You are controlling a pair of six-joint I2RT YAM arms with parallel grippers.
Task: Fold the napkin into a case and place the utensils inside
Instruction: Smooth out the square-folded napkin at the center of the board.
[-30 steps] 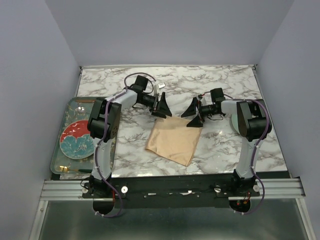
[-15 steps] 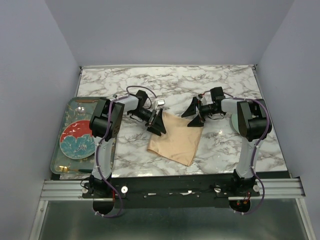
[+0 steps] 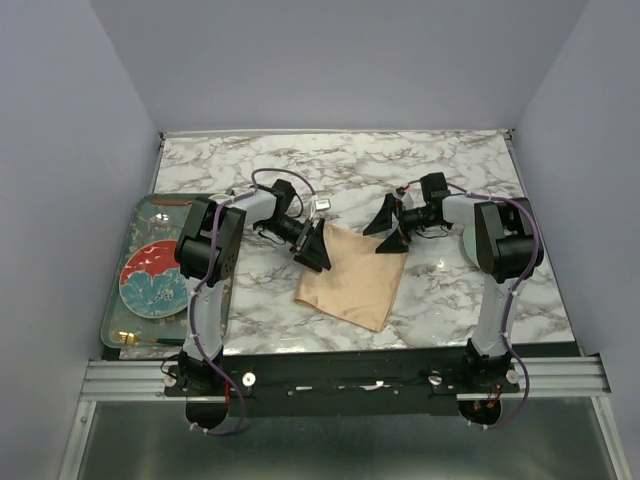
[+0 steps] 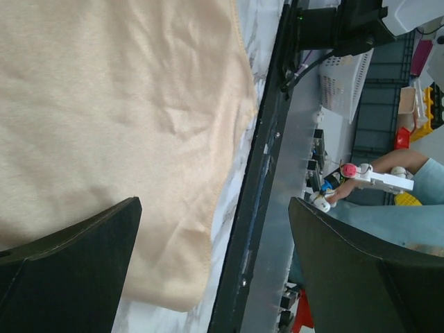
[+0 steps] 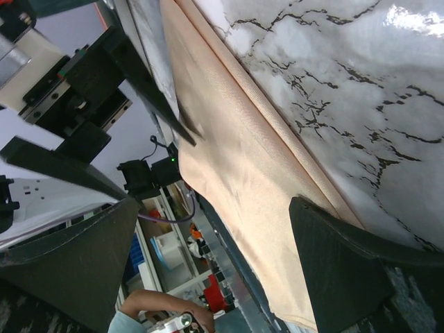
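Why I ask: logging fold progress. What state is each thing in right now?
napkin: lying flat on the table, not yet a narrow case.
left claw: open, over the middle of the napkin's left edge, holding nothing.
right claw: open, at the napkin's far right corner, holding nothing.
utensils: lying on the tray, not in the napkin.
plate: sitting on the tray.

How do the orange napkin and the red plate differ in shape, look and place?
The napkin is a plain peach-orange cloth with four corners; the plate is round, red and blue with a pattern. The napkin lies on the marble table; the plate sits in the tray. Both lie flat.
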